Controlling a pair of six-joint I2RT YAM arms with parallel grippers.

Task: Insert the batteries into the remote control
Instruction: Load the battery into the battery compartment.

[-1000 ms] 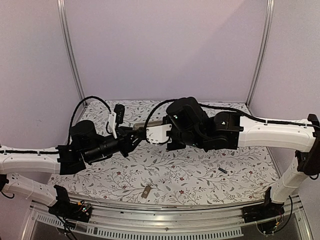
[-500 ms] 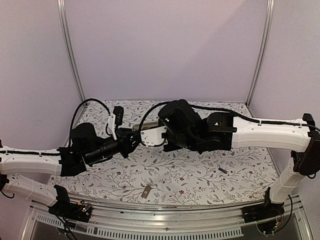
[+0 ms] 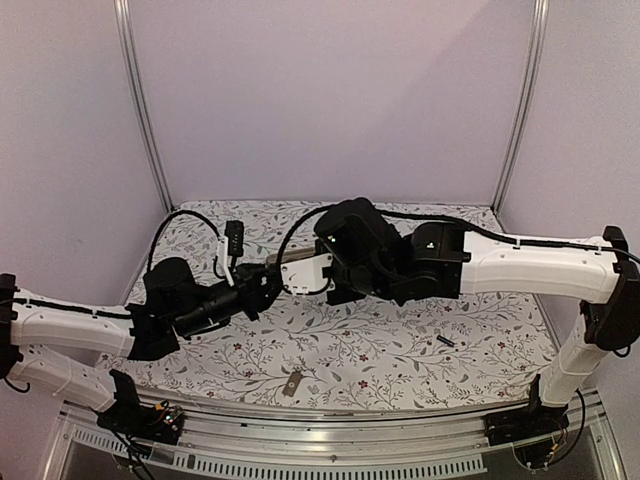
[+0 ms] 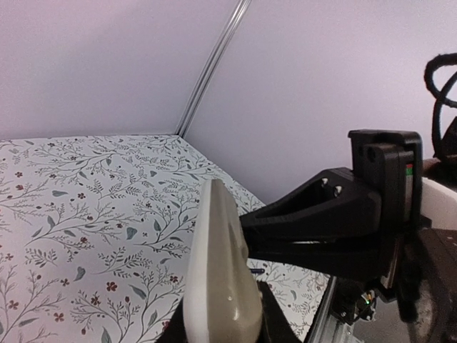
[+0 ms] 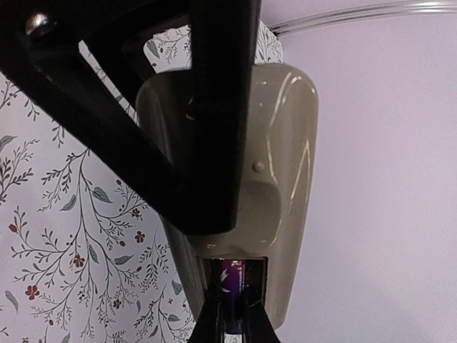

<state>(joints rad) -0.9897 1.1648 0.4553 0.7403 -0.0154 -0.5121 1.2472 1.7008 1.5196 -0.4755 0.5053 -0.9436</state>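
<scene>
Lilac walls close off a worktop [image 3: 400,350] covered in a white cloth printed with leafy sprigs and small red flowers. Above its far middle the two arms meet. The left fingers [image 5: 214,107] are clamped shut on the remote control [image 5: 285,164], holding it off the cloth; in the right wrist view one black finger lies across its glossy grey-tan underside. In the left wrist view the handset [image 4: 218,286] shows edge-on, rising between the fingers. The battery compartment at the near end of the underside is uncovered. The right fingers [image 5: 208,325] are almost fully closed, pinching a purple battery [image 5: 232,282] whose visible end sits inside that opening. A second battery [image 3: 445,342], a small dark cylinder, lies on the cloth well apart to the right, below the right arm. The small grey-tan cover piece [image 3: 291,384] lies alone on the cloth near the front edge, between the two arm bases.
</scene>
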